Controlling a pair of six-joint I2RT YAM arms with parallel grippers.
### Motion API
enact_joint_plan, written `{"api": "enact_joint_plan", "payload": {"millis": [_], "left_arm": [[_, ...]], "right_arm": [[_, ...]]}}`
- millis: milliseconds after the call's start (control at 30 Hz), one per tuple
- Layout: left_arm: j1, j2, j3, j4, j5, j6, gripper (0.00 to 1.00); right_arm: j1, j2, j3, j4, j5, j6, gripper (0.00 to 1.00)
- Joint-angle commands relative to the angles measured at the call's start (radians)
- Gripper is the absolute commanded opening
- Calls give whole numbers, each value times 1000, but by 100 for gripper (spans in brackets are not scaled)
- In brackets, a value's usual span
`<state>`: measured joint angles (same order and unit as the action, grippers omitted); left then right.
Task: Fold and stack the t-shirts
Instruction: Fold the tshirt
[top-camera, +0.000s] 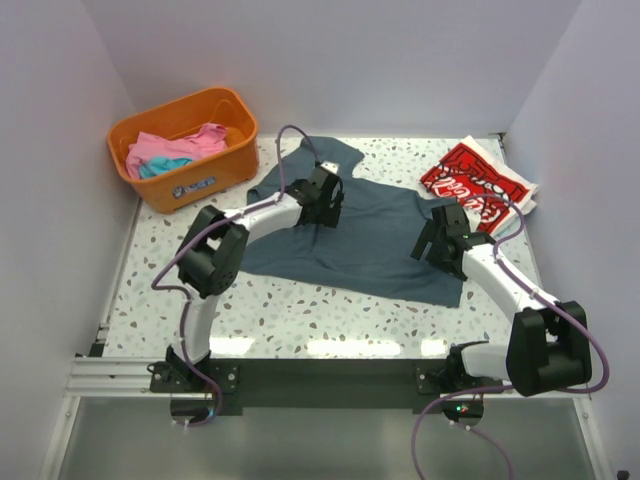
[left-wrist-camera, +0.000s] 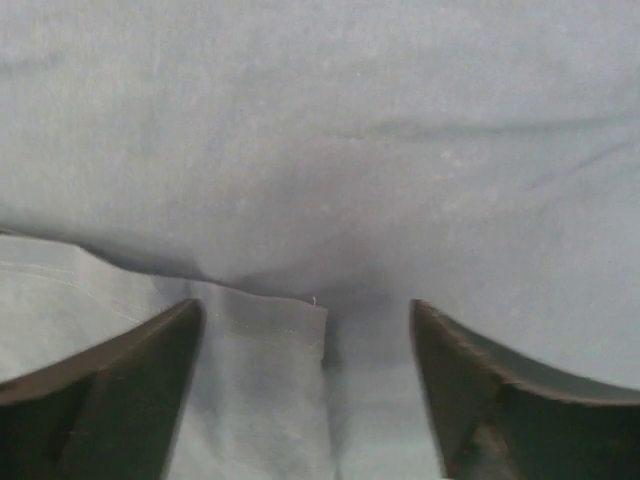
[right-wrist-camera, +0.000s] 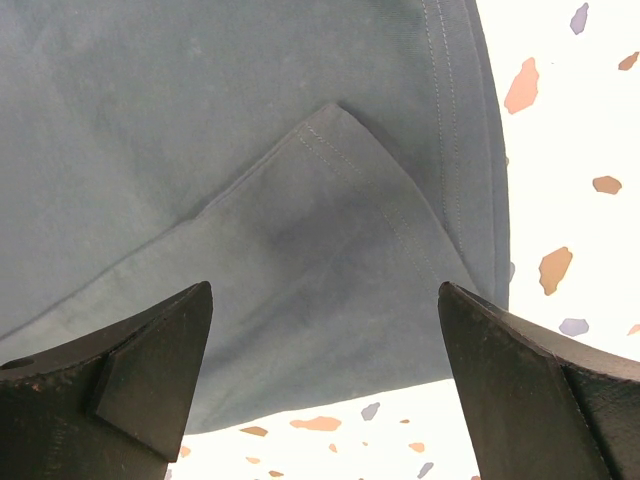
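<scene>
White script lettering across the folded red t-shirt (top-camera: 478, 185) at far right, too small to read; likewise a sticker (top-camera: 195, 187) on the orange basket (top-camera: 232, 165) at far left. Inside it, pink t-shirt (top-camera: 165, 148) and turquoise t-shirt (top-camera: 158, 168), bunched and mostly hidden. Slate-blue t-shirt (top-camera: 350, 240) spread mid-table, partly covered by both arms. Left gripper (left-wrist-camera: 305, 310) open over a folded edge, holding nothing. Right gripper (right-wrist-camera: 325, 290) spread wide above a turned-over hem corner, gripping nothing.
</scene>
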<state>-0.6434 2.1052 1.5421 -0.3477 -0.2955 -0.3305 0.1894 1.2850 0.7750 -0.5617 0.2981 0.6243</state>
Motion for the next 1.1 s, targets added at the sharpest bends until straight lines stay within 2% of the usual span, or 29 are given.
{"api": "enact_joint_plan", "payload": {"millis": [0, 200, 367, 500, 633, 767, 900, 1067], "left_arm": [[-7, -71, 10, -28, 6, -7, 100], [-7, -359, -152, -34, -43, -79, 100], [34, -563, -389, -50, -110, -195, 100], [200, -597, -536, -47, 28, -281, 100], [220, -607, -663, 68, 65, -285, 100], [237, -531, -671, 61, 45, -327, 100], [241, -499, -704, -57, 22, -431, 100], [245, -611, -807, -302, -34, -609, 100]], "right_arm": [[1, -26, 20, -17, 6, -32, 98], [7, -75, 1, 16, -86, -66, 99], [113, -52, -8, 34, -85, -31, 99], [197, 22, 4, 63, -131, -14, 99], [229, 95, 17, 74, -96, -5, 99], [231, 143, -5, 100, -82, 2, 99], [232, 177, -57, 118, -123, -6, 98], [243, 146, -118, 132, -148, -27, 98]]}}
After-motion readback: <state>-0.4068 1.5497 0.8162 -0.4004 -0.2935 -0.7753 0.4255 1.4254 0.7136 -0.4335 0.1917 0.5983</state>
